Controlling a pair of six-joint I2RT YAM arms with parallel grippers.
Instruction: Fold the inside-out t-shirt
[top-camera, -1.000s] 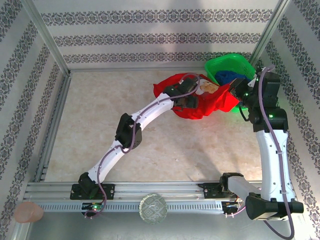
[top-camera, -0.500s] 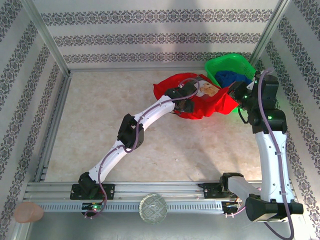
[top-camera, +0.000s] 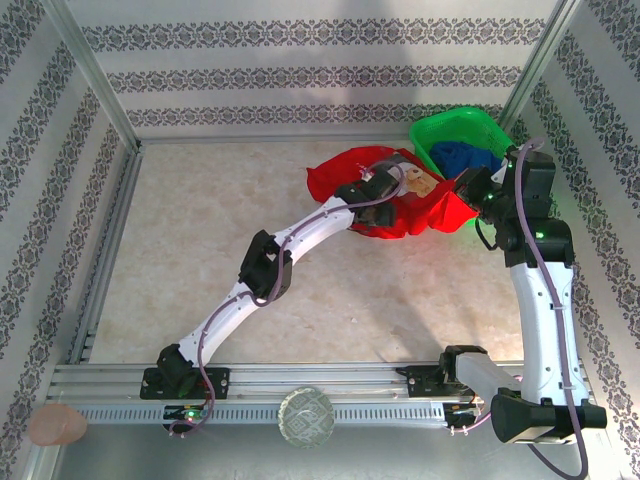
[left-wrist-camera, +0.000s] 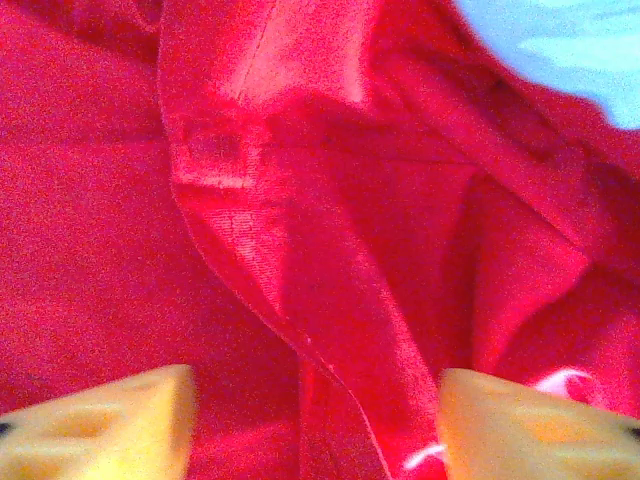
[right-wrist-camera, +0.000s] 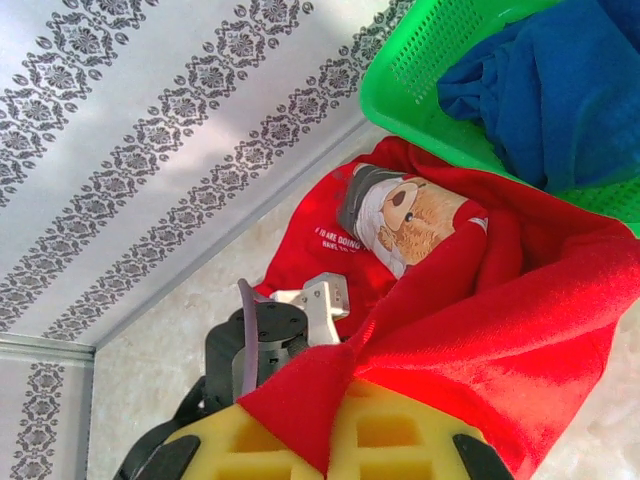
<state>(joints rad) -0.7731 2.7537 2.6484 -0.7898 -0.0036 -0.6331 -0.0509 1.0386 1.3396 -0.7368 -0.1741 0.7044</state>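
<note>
Right fingers (right-wrist-camera: 400, 440) were clenched on the 3 o'clock edge of the red t-shirt (top-camera: 400, 205), presumably anchoring it, while left fingers (left-wrist-camera: 110, 420) stood released astride a seam fold, likely poised to pinch.

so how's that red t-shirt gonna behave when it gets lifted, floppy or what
Probably floppy: the t-shirt lies bunched in soft folds, and the edge in the right jaws drapes over them. Likely light, since that one pinch lifts a flap. Its matte weave looks grippy rather than slippery, though it could drag on the green basket beside it.
</note>
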